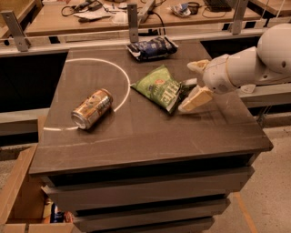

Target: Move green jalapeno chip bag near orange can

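The green jalapeno chip bag (160, 88) lies crinkled on the dark table, right of centre. The orange can (92, 109) lies on its side at the left, on a white painted arc. My gripper (193, 83) is open just right of the bag, one cream finger (196, 98) at the bag's lower right corner and the other behind its upper right edge. The fingers stand apart with the bag's right end near the gap between them. The white arm comes in from the right edge.
A dark blue chip bag (151, 47) lies at the table's far edge. The table (150, 136) has drawers below its front edge. A cardboard box (20, 195) stands on the floor at lower left. A cluttered bench (68, 13) runs behind.
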Controlling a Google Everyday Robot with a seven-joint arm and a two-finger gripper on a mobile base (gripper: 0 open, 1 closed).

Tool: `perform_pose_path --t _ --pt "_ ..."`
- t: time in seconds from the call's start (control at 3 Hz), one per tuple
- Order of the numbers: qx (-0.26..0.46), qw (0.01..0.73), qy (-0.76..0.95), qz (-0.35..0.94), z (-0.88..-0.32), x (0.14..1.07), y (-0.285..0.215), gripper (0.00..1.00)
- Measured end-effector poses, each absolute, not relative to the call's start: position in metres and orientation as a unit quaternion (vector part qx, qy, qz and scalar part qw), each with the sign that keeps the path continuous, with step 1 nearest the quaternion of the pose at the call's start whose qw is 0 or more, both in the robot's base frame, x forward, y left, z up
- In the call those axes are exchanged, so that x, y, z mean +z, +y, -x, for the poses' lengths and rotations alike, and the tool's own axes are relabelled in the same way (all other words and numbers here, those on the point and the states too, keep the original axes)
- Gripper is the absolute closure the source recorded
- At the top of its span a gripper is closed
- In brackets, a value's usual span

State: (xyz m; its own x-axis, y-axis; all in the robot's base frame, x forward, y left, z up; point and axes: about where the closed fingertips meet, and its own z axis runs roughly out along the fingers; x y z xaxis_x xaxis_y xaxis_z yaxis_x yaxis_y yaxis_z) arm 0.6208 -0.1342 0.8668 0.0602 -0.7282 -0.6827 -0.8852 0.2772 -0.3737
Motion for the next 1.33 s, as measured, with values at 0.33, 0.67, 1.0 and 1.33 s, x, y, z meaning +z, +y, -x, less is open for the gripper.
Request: perform_pose_path --t 0.33,0.67,1.0,1.33 --pt "0.097 0.431 0.674 0.592 -0.632 0.862 -0.126 0.49" --pt "0.101 0.433 0.674 0.590 -0.635 0.858 -0.122 0.72" --pt "0.116 0.439 0.670 0.587 -0.631 0.855 -0.106 1.00" --pt "0.128 0.440 0.667 0.587 -0.627 0.855 -0.097 1.00"
